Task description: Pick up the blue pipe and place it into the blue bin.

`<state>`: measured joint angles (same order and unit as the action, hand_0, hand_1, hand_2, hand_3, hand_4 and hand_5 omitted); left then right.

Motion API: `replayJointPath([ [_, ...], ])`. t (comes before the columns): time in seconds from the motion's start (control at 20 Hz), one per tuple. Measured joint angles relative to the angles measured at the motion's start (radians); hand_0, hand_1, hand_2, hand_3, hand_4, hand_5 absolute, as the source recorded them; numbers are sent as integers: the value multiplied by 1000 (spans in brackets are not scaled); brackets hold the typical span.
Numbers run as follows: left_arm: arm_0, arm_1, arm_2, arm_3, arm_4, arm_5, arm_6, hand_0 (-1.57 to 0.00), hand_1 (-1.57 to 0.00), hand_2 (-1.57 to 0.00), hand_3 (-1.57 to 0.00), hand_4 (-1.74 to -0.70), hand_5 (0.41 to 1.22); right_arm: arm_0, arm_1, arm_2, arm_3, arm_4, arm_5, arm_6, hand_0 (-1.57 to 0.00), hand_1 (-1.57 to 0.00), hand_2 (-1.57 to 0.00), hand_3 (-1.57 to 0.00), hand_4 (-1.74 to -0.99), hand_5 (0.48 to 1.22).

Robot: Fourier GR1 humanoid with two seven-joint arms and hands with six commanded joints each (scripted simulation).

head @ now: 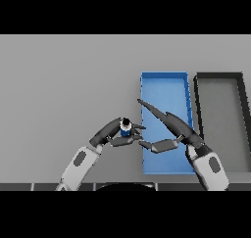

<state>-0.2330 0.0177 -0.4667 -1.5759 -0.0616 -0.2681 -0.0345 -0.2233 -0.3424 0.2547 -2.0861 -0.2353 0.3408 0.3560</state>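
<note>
Just beside the blue bin's [164, 83] left wall, the left hand [112, 129] pinches the blue pipe [125, 128] between curled fingers and thumb, holding it upright. The right hand [169, 129] hangs over the bin, fingers straight and spread. I judge the carrying step is underway; next the pipe must cross the wall before release.

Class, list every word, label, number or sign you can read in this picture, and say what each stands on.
None: no readable text shows on the blue pipe, the blue bin, the dark bin, the grey table, the left robot hand or the right robot hand.
</note>
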Motion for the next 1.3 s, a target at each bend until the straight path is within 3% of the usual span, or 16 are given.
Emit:
replayJointPath([
  [0.25,14,-13,14,9,-12,-30,-52,-1571,-1571,-1571,-1571,-1464,1221,-127,47,80,38,-39,30,91,1,0,-48,1,-1253,554],
  [0.35,11,-8,37,-1,15,-56,-31,-1571,-1571,-1571,-1571,-1467,1221,-161,62,103,60,-24,46,93,-3,-10,-59,1,-1232,545],
  [0.55,11,-30,45,3,6,-72,-1,-1571,-1571,-1571,-1571,-1469,1221,-264,88,115,131,-39,65,148,-23,-32,-83,1,-1186,521],
  [0.7,10,-34,54,-4,-20,-73,4,-1571,-1571,-1571,-1571,-1465,1221,-318,121,130,196,-18,81,152,-69,-108,-166,-44,-1204,497],
  [0.8,10,-43,58,7,-36,-77,18,-1571,-1571,-1571,-1571,-1517,1221,-350,136,136,231,-16,93,164,-323,-362,-377,-242,-1278,485],
  [0.85,16,-48,64,10,-26,-84,0,-1571,-1571,-1571,-1571,-1560,1221,-354,147,147,234,-22,105,151,-507,-530,-538,-401,-1331,489],
  [0.9,13,-50,67,2,-19,-88,38,-1571,-1571,-1571,-1571,-1595,1221,-367,153,142,253,-18,107,143,-702,-703,-745,-604,-1406,500],
  [1.0,6,-49,65,3,-44,-82,49,-1571,-1571,-1571,-1571,-1645,1221,-369,163,152,254,-12,109,127,-1015,-1015,-1042,-872,-1514,550],
  [1.1,8,-62,67,11,-45,-85,51,-1571,-1571,-1571,-1523,-1677,1221,-357,167,153,254,-33,106,125,-1215,-1215,-1233,-1021,-1581,650],
  [1.2,26,-80,77,9,-8,-106,14,-1571,-1571,-1571,-1502,-1699,1221,-361,195,163,265,-51,79,116,-1343,-1343,-1354,-1186,-1628,856],
  [1.3,33,-79,86,-4,1,-121,22,-1571,-1571,-1571,-1464,-1713,1221,-358,178,171,263,-51,75,95,-1425,-1425,-1432,-1304,-1665,987],
])
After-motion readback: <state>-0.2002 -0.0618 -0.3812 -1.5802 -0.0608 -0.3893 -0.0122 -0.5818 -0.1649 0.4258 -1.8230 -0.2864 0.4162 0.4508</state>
